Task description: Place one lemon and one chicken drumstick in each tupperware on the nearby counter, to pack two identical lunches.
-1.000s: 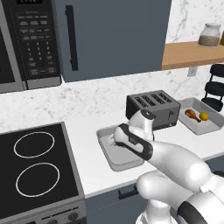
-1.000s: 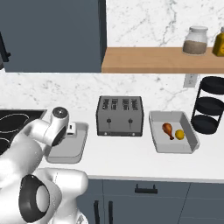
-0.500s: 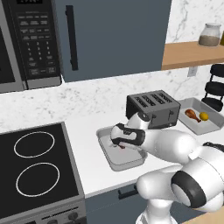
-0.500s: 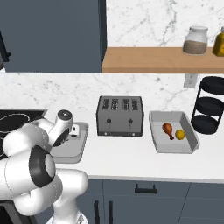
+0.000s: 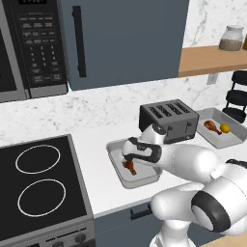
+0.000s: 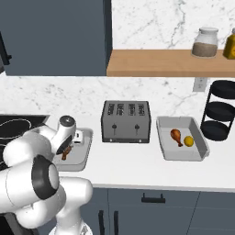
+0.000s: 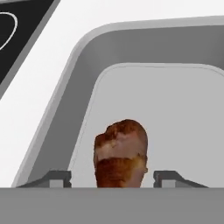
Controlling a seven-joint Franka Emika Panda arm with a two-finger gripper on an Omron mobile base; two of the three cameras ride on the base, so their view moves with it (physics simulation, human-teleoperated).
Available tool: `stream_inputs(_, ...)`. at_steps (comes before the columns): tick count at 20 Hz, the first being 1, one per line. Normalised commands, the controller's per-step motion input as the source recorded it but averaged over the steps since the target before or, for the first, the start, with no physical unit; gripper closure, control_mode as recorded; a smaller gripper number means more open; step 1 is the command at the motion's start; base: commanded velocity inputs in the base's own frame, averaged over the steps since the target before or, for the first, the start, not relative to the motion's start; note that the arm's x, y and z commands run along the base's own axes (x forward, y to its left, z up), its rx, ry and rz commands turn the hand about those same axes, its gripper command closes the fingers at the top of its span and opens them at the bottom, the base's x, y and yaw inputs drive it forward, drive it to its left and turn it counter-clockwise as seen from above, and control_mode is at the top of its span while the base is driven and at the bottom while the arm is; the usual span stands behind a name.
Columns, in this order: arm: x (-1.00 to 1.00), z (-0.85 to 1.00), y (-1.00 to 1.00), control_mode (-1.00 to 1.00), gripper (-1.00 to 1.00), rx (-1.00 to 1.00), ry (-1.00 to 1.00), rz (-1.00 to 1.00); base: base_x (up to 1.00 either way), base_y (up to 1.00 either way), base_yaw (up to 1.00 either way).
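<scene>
Gripper (image 7: 112, 177): jaws now spread, clear of the chicken drumstick (image 7: 121, 153).
Change: drumstick released into near tupperware (image 5: 116, 164).
Meaning: this tupperware lacks its lemon.

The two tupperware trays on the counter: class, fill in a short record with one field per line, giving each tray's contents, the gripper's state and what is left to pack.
left tupperware: one chicken drumstick, no lemon
right tupperware: one drumstick and one lemon, side by side
gripper: open, fingertips apart on either side of the drumstick inside the left tray
between the trays: toaster
left to pack: a lemon for the left tray
</scene>
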Motion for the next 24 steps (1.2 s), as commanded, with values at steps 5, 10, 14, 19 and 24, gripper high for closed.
stream_inputs(5,-0.16,0.87,-0.08,-1.00,-1.00,0.00,-0.03,-0.11,0.00,0.00,0.00)
stream_inputs(10,-0.44,0.92,-0.53,-1.00,-1.00,0.00,-0.02,-0.23,0.00,0.00,0.00)
stream_inputs(14,-0.56,0.70,-0.80,-1.00,-1.00,0.00,-0.02,-0.26,0.00,0.00,0.00)
stream_inputs(19,-0.80,0.58,-0.29,-1.00,-1.00,-0.01,-0.09,-0.09,0.00,0.00,0.00)
stream_inputs(24,-1.00,0.46,0.00,-1.00,-1.00,-0.11,-0.01,0.00,0.00,0.00,0.00)
